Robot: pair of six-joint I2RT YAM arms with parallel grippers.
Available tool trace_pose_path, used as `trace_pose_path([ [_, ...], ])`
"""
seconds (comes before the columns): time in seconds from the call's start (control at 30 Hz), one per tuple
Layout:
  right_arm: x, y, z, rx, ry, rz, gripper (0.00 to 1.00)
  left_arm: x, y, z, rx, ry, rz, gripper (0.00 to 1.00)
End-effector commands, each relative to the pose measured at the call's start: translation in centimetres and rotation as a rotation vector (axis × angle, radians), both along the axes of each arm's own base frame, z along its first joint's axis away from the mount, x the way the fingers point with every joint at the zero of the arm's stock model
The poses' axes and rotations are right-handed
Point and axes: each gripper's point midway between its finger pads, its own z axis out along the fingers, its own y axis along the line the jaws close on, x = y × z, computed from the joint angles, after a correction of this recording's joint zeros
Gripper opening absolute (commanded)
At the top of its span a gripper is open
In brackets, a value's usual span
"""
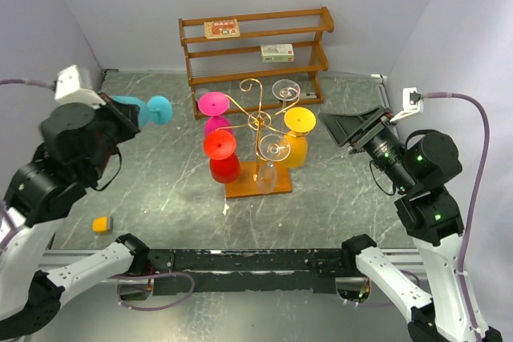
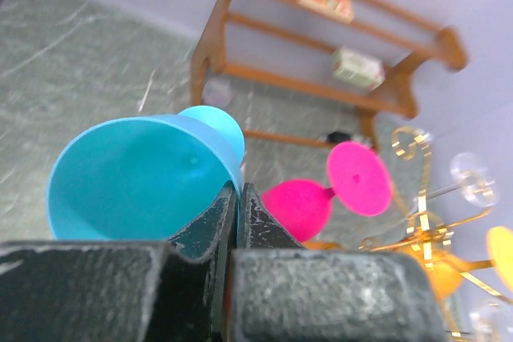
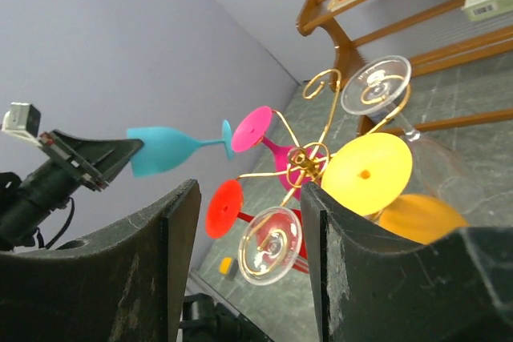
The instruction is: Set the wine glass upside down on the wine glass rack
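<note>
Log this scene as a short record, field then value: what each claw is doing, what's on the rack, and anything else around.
left claw: shut on rim of blue wine glass, held sideways
right claw: open, empty, right of wine glass rack
hanging on rack: pink glass, red glass, yellow glass, two clear glasses
behind rack: wooden shelf
table, near left: small yellow object

Wooden shelf [image 1: 272, 16] bearing a red box [image 1: 222, 29]; orange block [image 1: 102, 224] well apart
</note>
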Motion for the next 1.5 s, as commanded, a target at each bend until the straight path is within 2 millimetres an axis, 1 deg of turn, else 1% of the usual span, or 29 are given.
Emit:
trace_pose_path([
  [0.0,-0.6,0.9,2.7,0.086,-0.091,0.062,0.53,-1.5,1.4,6.1,-0.096,-0.195,0.003,0.07],
  [0.1,-0.3,1.9,3.3,0.115,-0.100,0.110,0.55,-3.1,1.5,8.7,-0.188,-0.302,-0.043,0.07],
  [0.17,0.0,2.8,3.6,0.135,-0.094,0.159,0.55,-4.1,1.1,10.1,-0.246,-0.369,-0.095,0.07],
  [0.23,0.3,3.4,3.8,0.167,-0.087,0.193,0.55,-5.0,0.8,11.2,-0.299,-0.425,-0.140,0.07],
  [0.33,1.2,3.7,4.3,0.217,-0.085,0.196,0.56,-6.2,0.0,12.7,-0.362,-0.490,-0.211,0.07],
  [0.47,2.1,4.2,5.0,0.285,-0.080,0.212,0.58,-6.8,-2.4,14.1,-0.427,-0.540,-0.342,0.07],
  [0.57,2.7,4.3,5.8,0.325,-0.081,0.204,0.58,-6.3,-4.9,14.6,-0.457,-0.558,-0.446,0.07],
  [0.63,3.3,4.4,6.1,0.329,-0.085,0.179,0.58,-5.8,-6.7,15.0,-0.440,-0.576,-0.515,0.07],
  [0.67,3.9,4.6,5.8,0.329,-0.076,0.164,0.59,-5.5,-7.3,15.2,-0.428,-0.578,-0.539,0.07],
  [0.8,5.0,6.5,5.2,0.328,-0.053,0.160,0.59,-4.2,-9.3,15.5,-0.421,-0.583,-0.592,0.07],
  [0.83,4.6,7.6,5.3,0.327,-0.052,0.177,0.59,-4.0,-9.8,15.4,-0.429,-0.581,-0.605,0.07],
  [0.93,4.4,9.2,5.8,0.334,-0.055,0.168,0.59,-3.4,-10.8,15.1,-0.458,-0.575,-0.632,0.07],
  [1.03,4.8,10.0,5.6,0.397,-0.015,0.135,0.58,-3.0,-11.4,14.7,-0.486,-0.571,-0.647,0.07],
  [1.17,5.0,11.4,5.0,0.493,0.052,0.100,0.58,-3.3,-12.0,14.8,-0.547,-0.585,-0.683,0.07],
  [1.27,4.3,13.4,5.3,0.534,0.088,0.080,0.58,-3.3,-12.7,14.7,-0.579,-0.579,-0.719,0.07],
  [1.33,4.0,14.5,5.1,0.559,0.131,0.053,0.56,-3.2,-13.1,14.5,-0.599,-0.570,-0.733,0.07],
  [1.4,3.8,15.1,4.4,0.611,0.189,0.016,0.52,-3.2,-13.5,14.3,-0.614,-0.566,-0.750,0.07],
  [1.47,3.6,15.0,4.0,0.657,0.210,-0.031,0.50,-3.1,-13.7,13.9,-0.628,-0.554,-0.759,0.07],
])
